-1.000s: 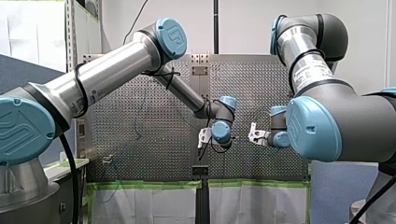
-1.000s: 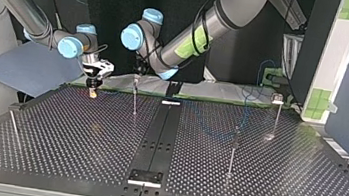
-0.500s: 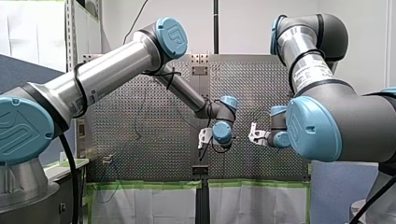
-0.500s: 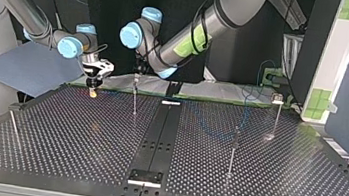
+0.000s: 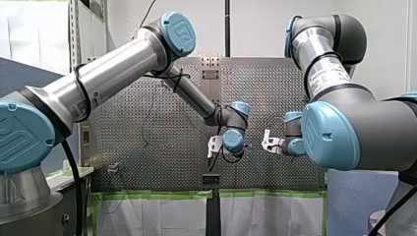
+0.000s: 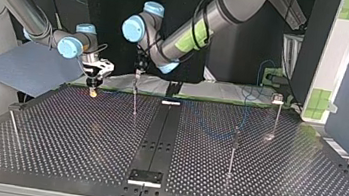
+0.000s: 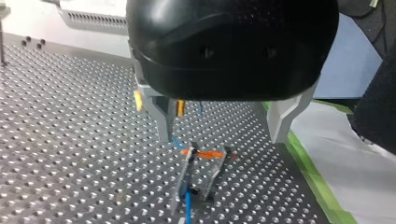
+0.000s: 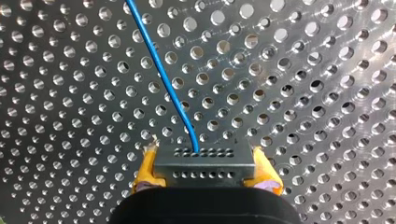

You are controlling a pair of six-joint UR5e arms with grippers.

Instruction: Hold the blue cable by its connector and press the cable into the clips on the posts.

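Saw the small clip (image 7: 201,175) atop a slim metal post (image 6: 134,103), right under the left end effector (image 7: 224,128). Noted the thin blue cable (image 7: 188,207) showing at that clip and a short orange strip (image 7: 205,153) lying across its top; could not tell whether the cable sat fully in. Found the black left end effector's two metal fingers (image 7: 163,116) spread wide, one either side of the clip, gripping nothing.

Found the dark grey rectangular connector (image 8: 204,163), w/ rows of small holes, pinched btwn the yellow pads (image 8: 145,173) of the right end effector (image 8: 204,173). Traced the cable out of the connector's upper row and away over the surface in a gentle curve.

In the top view, placed the right end effector low over the far edge, left of ctr, w/ the left end effector near it above the far-ctr post. Counted three more slim posts:
- one (image 6: 232,153) right of ctr
- one (image 6: 277,113) at the far right
- one leaning (image 6: 12,121) at the near left

Saw loose blue cable near the two right-hand ones.

Surface & room:
- Noted the perforated metal table (image 6: 81,147) w/ a dark ctr strip (image 6: 157,136).
- Saw green tape (image 5: 147,195) along one table edge in the front view.
- Saw a flat blue sheet (image 6: 25,67) off the top view's left.
- Saw a white panel w/ green tape squares (image 6: 320,101) at its right.
- Noted a dark backdrop behind the arms there, and a white wall (image 5: 255,29) in the front view.
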